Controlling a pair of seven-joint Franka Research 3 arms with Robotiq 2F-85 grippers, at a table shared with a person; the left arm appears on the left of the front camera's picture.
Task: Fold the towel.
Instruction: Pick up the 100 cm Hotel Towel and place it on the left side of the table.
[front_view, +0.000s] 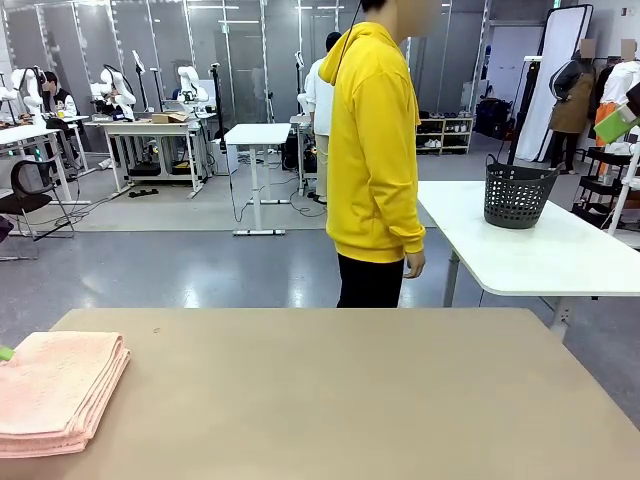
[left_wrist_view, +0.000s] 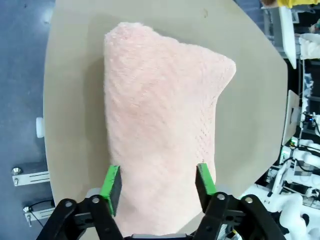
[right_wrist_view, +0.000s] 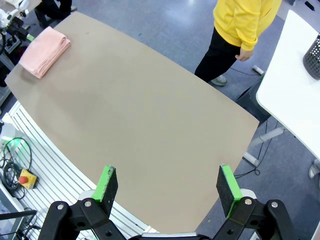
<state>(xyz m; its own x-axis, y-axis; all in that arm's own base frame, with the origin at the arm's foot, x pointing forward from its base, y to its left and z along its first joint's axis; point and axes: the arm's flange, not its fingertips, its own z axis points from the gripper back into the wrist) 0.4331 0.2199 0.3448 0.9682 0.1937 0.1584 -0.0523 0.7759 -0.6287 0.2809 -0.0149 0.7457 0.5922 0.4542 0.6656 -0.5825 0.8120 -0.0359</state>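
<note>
Towel (front_view: 55, 390) lay folded at counter's (front_view: 350, 400) 8 o'clock corner. Left hand (left_wrist_view: 157, 182) spread apart over it, right hand (right_wrist_view: 167, 184) apart, clear. Fold looked done; next: retreat.

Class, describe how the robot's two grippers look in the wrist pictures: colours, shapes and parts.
Both the left gripper and the right gripper have black linked fingers with round silver pivot pins, each finger tipped by a flat bright green pad.
</note>
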